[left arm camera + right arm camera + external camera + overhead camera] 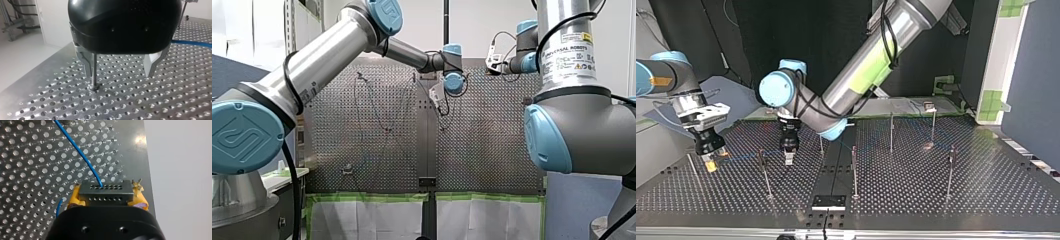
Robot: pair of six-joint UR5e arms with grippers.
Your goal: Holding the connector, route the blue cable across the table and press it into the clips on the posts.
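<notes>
Blue cable [77, 148] leads from the connector [105, 192], which is clamped in my right gripper [107, 196] at the top view's left. My left gripper [118, 68] is spread wide and empty beside a post [94, 72]. Routing is judged unfinished; the cable must next be pressed into a clip.

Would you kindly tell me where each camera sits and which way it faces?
Front: behind and above the arms, facing over the table; left arm at its left, right arm at its right.
Top: across the table, facing the arms; both show, sides crossed.
Left wrist: on the left arm, looking along its open fingers at a post.
Right wrist: on the right arm, looking along yellow-padded fingers shut on the connector.
Shared: top and right wrist both show the blue cable.
</notes>
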